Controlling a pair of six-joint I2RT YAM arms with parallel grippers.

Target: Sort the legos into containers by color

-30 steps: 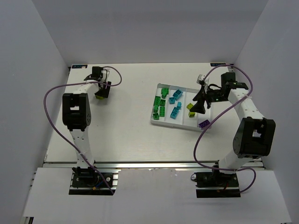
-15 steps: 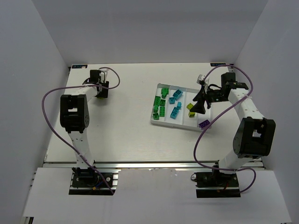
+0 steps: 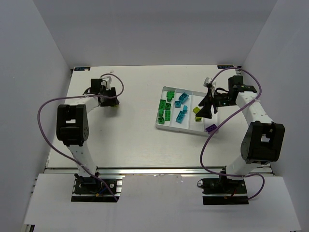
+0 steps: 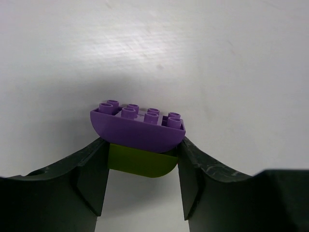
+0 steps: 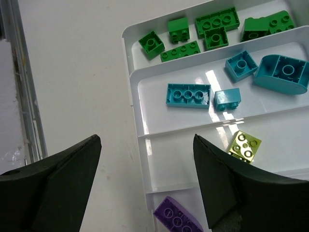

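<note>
Probably light, stiff, slick lime brick (image 4: 141, 164), purple brick (image 4: 137, 129) stacked on top, clamped by its flat sides between left fingers (image 4: 91, 176); right fingers (image 5: 227, 191) apart, tray (image 5: 145, 145) below them.

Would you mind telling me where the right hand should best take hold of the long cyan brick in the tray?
Probably across its two long sides, coming straight down. The long cyan brick lies flat with bare tray floor beside both long sides, while a small cyan brick crowds one end.
</note>
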